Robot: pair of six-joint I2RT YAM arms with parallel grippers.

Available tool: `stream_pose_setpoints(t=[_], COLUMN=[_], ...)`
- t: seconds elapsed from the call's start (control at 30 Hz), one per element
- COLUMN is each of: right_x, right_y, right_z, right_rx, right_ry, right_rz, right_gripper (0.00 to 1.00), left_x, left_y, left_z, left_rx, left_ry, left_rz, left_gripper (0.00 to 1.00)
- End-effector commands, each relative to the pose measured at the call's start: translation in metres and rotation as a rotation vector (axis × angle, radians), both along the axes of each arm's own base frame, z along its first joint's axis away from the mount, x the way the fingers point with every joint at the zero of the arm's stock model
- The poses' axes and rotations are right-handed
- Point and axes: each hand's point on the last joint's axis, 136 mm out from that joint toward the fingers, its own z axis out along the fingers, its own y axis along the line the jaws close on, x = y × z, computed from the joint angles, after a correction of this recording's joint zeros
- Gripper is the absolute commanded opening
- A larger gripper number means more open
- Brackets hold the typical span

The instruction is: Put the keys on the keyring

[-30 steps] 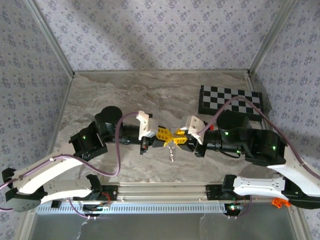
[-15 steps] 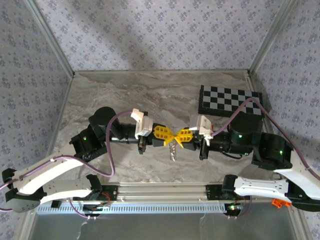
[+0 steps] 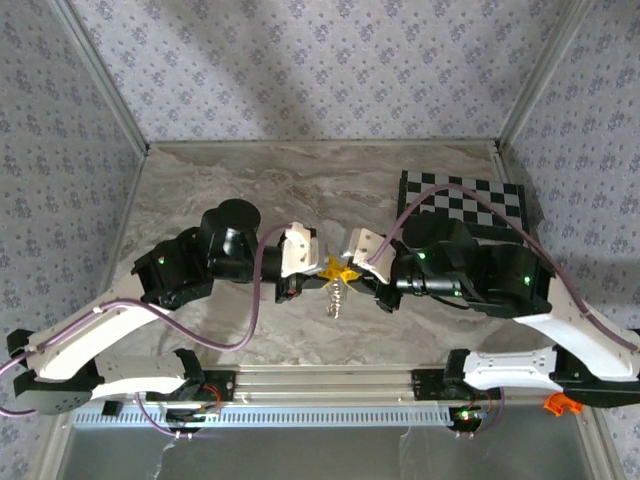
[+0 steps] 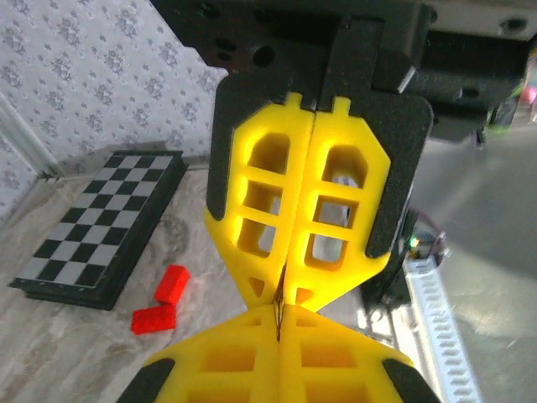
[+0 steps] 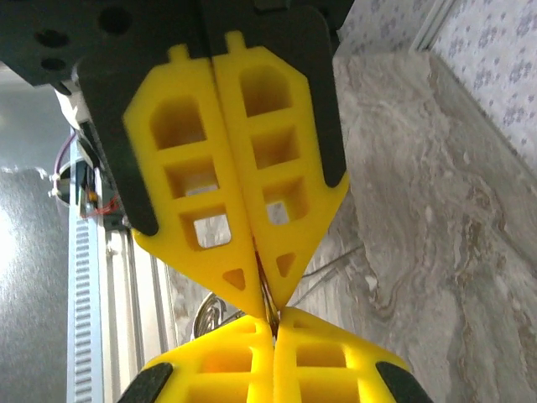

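Grey marbled tabletop [image 3: 200,190] floors a booth walled in pale patterned wallpaper [image 3: 300,70]. Along the near edge runs a metal rail [image 3: 320,415] by both arm bases, and a small orange piece [image 3: 553,403] sits by the right base. Past the rail the two arms bend inward and meet over the middle of the table. The left gripper [image 3: 331,269] and the right gripper [image 3: 346,271] are nose to nose, yellow fingertips touching. Each claw is closed: both wrist views show the finger pairs pressed flat against each other, with only a thin strand caught in the seam at the tips. From that meeting point the keyring [image 3: 337,296] hangs as a short silvery dangle above the marble, pinched at its top end by both claws. The right wrist view catches a loop of it just under the fingertips. Beyond the grippers, toward the far right corner, lies a black-and-white checkerboard [image 3: 462,205]. The left wrist view shows two red blocks [image 4: 172,284] on the marble just beside it.
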Motion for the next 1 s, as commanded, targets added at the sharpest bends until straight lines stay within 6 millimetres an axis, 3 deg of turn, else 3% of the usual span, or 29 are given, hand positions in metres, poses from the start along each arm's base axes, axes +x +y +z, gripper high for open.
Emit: stream_pose_setpoints(t=[0.0, 0.17, 0.23, 0.37, 0.43, 0.6, 0.77, 0.97], right_x=[-0.002, -0.003, -0.002, -0.015, -0.018, -0.025, -0.025, -0.024], right_y=[0.007, 0.009, 0.007, 0.012, 0.014, 0.02, 0.02, 0.008], right_z=[0.02, 0.029, 0.035, 0.049, 0.056, 0.06, 0.062, 0.065], right_rx=[0.039, 0.097, 0.142, 0.309, 0.377, 0.426, 0.441, 0.453], right_ry=[-0.048, -0.05, -0.074, -0.085, -0.087, -0.063, -0.063, -0.081], right_rz=[0.037, 0.036, 0.025, 0.076, 0.093, 0.129, 0.128, 0.105], right_gripper=[0.0, 0.0, 0.0, 0.21, 0.24, 0.24, 0.12, 0.11], left_x=[-0.003, -0.008, -0.01, -0.015, -0.022, -0.036, -0.04, -0.043], left_y=[0.002, 0.001, 0.002, 0.008, 0.01, 0.012, 0.011, 0.012], left_z=[-0.002, 0.012, 0.025, 0.05, 0.062, 0.079, 0.082, 0.085], left_rx=[0.023, -0.09, -0.172, -0.291, -0.342, -0.423, -0.472, -0.506], left_ry=[-0.027, -0.006, -0.004, -0.006, -0.006, 0.014, 0.041, 0.064], left_rz=[-0.014, -0.023, -0.028, -0.052, -0.093, -0.173, -0.198, -0.218], left_gripper=[0.0, 0.0, 0.0, 0.0, 0.0, 0.0, 0.0, 0.0])
